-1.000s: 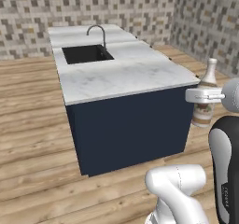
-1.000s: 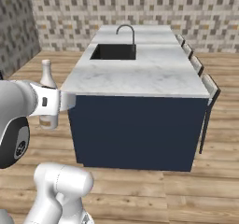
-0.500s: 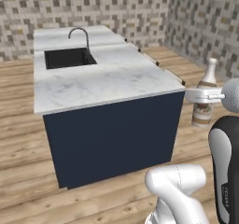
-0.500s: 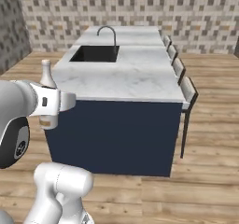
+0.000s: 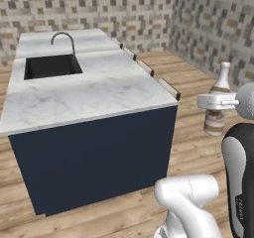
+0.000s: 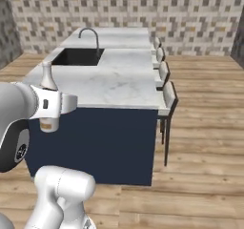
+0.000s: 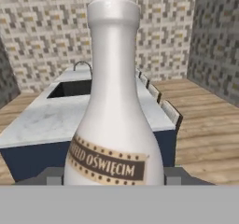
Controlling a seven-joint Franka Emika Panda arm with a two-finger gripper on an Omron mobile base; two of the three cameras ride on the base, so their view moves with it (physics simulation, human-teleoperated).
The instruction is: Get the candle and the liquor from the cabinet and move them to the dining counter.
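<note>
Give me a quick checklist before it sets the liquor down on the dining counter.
1. Liquor held in the gripper: ok.
2. Bottle upright: ok.
3. Bare marble on the dining counter near the robot for a landing spot: ok.
4. Bottle already over the counter: not ok, it hangs beside it, above the wooden floor.
5. Sink and faucet away from the near edge: ok.
6. How firmly the jaws grip: cannot tell.

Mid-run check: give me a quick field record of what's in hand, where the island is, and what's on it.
held item: liquor, upright, in the gripper
bottle position: in the air off the near corner of the dining counter, not over it
counter top: black sink and faucet at the far end; near part bare marble
stools: row along one side
candle: not on the counter
</note>
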